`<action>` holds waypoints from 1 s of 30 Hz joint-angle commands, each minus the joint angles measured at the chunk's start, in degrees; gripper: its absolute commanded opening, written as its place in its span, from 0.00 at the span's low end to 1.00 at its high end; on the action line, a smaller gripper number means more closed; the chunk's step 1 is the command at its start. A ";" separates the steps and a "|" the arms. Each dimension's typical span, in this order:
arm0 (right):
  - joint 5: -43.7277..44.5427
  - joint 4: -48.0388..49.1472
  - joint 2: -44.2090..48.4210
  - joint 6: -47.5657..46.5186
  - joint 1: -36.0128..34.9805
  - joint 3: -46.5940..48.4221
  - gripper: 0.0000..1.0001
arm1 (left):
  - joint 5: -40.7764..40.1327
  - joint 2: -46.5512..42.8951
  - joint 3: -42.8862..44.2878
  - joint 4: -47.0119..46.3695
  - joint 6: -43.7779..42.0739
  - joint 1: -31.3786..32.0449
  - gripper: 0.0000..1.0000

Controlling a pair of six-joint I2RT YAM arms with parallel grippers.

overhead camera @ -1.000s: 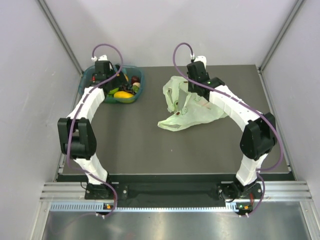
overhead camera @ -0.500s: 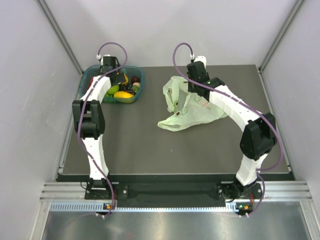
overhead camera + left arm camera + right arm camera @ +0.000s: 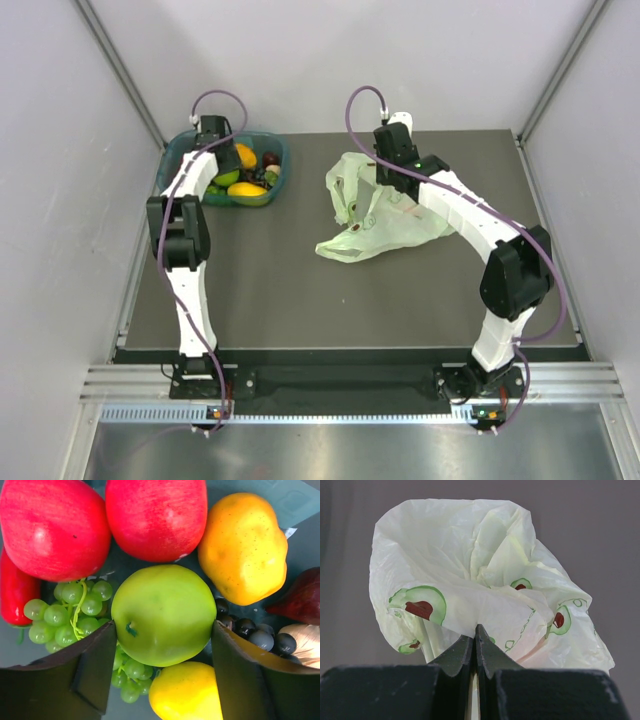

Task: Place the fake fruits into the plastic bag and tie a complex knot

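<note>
My left gripper [image 3: 164,630] is low inside the teal tub, its jaws closed on a green apple [image 3: 162,612]. Around the apple lie two red apples [image 3: 50,530], an orange fruit [image 3: 242,547], a yellow mango [image 3: 185,692], green grapes [image 3: 70,612] and dark grapes [image 3: 260,635]. In the top view the left gripper [image 3: 218,150] is over the fruits [image 3: 247,188]. My right gripper [image 3: 476,628] is shut on a fold of the pale green plastic bag [image 3: 485,570]. The bag [image 3: 385,228] lies crumpled at the table's middle back, held up by the right gripper [image 3: 380,180]. No knot shows.
The teal tub [image 3: 278,180] stands at the back left corner of the dark table. The bag's handle loops [image 3: 345,190] hang loose on its left side. Grey walls close the table in on the left, back and right.
My left arm has straightened and reached farther back over the tub, bringing its gripper down around the green apple. The right arm and the bag have not moved.
</note>
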State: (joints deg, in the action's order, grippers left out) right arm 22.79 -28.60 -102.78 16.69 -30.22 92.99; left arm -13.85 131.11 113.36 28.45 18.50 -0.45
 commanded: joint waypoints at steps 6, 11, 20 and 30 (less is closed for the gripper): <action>0.77 1.88 1.09 -0.43 0.07 0.79 0.00 | 11.46 -9.89 -7.88 -8.84 2.49 -1.48 0.54; 0.68 1.79 1.09 -0.43 0.07 1.14 0.00 | 22.96 -23.31 -22.81 -19.81 7.33 -1.31 0.52; 0.59 1.53 1.88 -0.87 0.07 1.32 0.00 | 30.62 -41.01 -44.01 -33.81 9.88 -0.34 0.50; -0.90 1.27 2.59 -0.96 0.07 1.41 0.00 | 35.64 -50.07 -56.05 -37.31 11.20 15.80 0.50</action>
State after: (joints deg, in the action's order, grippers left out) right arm 22.57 -28.75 -102.78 16.49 -30.22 92.99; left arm 19.05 83.92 59.00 -3.20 28.84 10.72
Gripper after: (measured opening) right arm 0.007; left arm 0.727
